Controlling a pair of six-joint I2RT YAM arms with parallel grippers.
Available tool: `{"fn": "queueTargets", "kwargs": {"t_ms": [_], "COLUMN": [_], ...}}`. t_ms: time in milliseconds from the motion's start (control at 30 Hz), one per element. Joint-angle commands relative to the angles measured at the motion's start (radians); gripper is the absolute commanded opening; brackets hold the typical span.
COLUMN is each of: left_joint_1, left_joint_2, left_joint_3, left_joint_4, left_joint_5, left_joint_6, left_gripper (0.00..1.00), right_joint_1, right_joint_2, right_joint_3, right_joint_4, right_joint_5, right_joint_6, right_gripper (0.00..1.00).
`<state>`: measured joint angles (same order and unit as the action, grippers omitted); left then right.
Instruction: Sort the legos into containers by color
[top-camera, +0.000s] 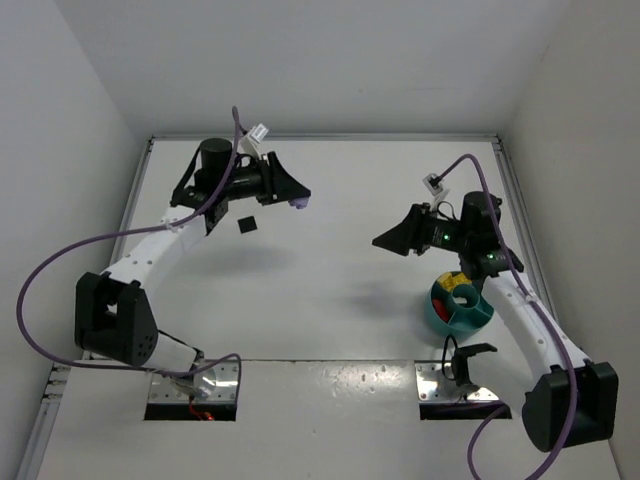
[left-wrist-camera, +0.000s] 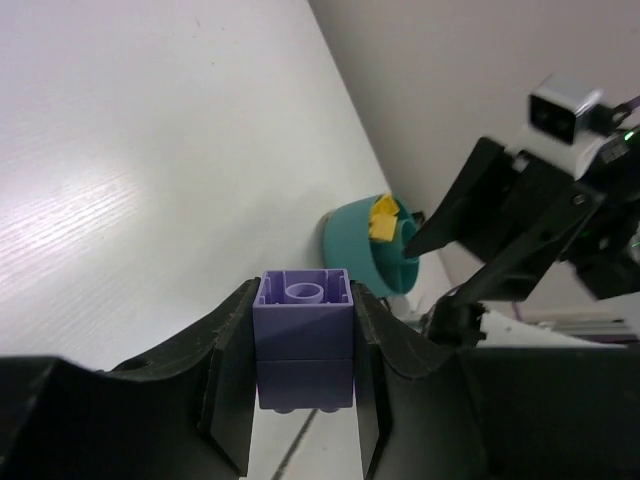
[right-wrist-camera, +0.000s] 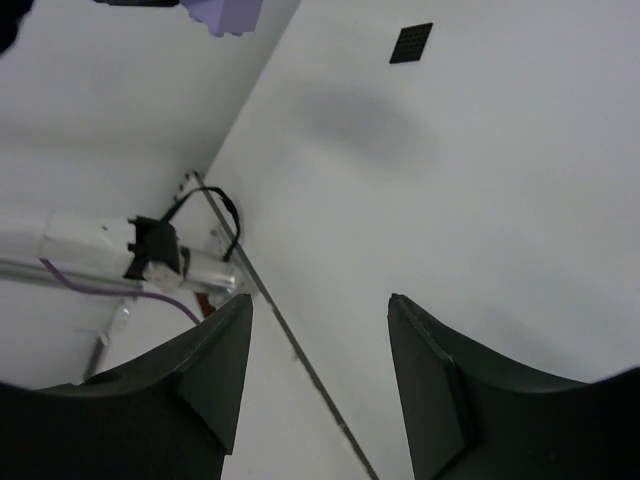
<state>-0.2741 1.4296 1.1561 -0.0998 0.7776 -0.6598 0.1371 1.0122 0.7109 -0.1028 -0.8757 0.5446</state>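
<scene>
The lavender brick (left-wrist-camera: 303, 345) is off the counter (top-camera: 330, 290), pinched between the two fingers of the left hand (left-wrist-camera: 303, 300). That hand is closed to about the brick's width. Its pads press on opposite side walls, and the hollow underside of the brick faces the wrist camera. In the top view the brick hangs over the back middle part of the counter, well apart from the teal bowl (top-camera: 438, 314), which sits on the right, just beside the right arm's forearm.

The bowl already holds yellow bricks (left-wrist-camera: 383, 218) in one compartment and something red (top-camera: 446, 291) next to them. I cannot tell from here which compartments are bare.

The right hand (right-wrist-camera: 320, 305) is above the counter between the brick and the bowl. Its fingers are parted and there is nothing between them, and it points toward the left arm. A small black square piece (top-camera: 247, 225) lies flat on the counter near the left hand.

The step in hand looks like the carry: the lavender brick is picked up but not yet sorted. The next move calls for a long reach across to the bowl, or a pass to the waiting right hand. Then the brick must be released over a compartment that holds neither yellow nor red. The right arm stands close over the bowl, so the approach needs room.
</scene>
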Motion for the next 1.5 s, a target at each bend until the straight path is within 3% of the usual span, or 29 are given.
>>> {"fn": "queueTargets", "kwargs": {"t_ms": [0,100,200,333,367,667,1267,1400,1467], "left_joint_1": [0.006,0.006,-0.003,-0.023,-0.024,-0.053,-0.062,-0.062,-0.062], "left_joint_2": [0.061,0.072,0.081,0.094,0.094,0.123,0.092,0.083,0.083], "left_joint_3": [-0.037,-0.143,-0.177,-0.280,-0.280,-0.251,-0.294,-0.294,-0.294], "left_joint_4": [0.160,0.328,0.371,0.775,0.805,0.864,0.899,0.899,0.899], "left_joint_5": [-0.055,0.012,0.026,0.084,0.084,0.084,0.048,0.048,0.048], "left_joint_6": [-0.397,-0.591,-0.627,-0.859,-0.877,-0.952,-0.969,-0.979,-0.979], "left_gripper": [0.00,0.00,0.00,0.00,0.00,0.00,0.00,0.00,0.00], "right_joint_1": [0.024,0.052,0.079,0.128,0.140,0.249,0.309,0.318,0.318], "right_joint_2": [0.040,0.086,0.144,0.204,0.228,0.347,0.440,0.460,0.460], "right_joint_3": [-0.054,-0.045,0.022,0.062,0.076,0.163,0.269,0.269,0.269], "right_joint_4": [0.352,0.400,0.437,0.431,0.431,0.430,0.390,0.402,0.422], "right_joint_5": [0.046,0.055,0.055,0.093,0.093,0.112,0.199,0.199,0.199], "right_joint_6": [0.325,0.419,0.485,0.602,0.621,0.718,0.813,0.813,0.813], "right_gripper": [0.58,0.58,0.60,0.68,0.69,0.72,0.72,0.60,0.58]}}
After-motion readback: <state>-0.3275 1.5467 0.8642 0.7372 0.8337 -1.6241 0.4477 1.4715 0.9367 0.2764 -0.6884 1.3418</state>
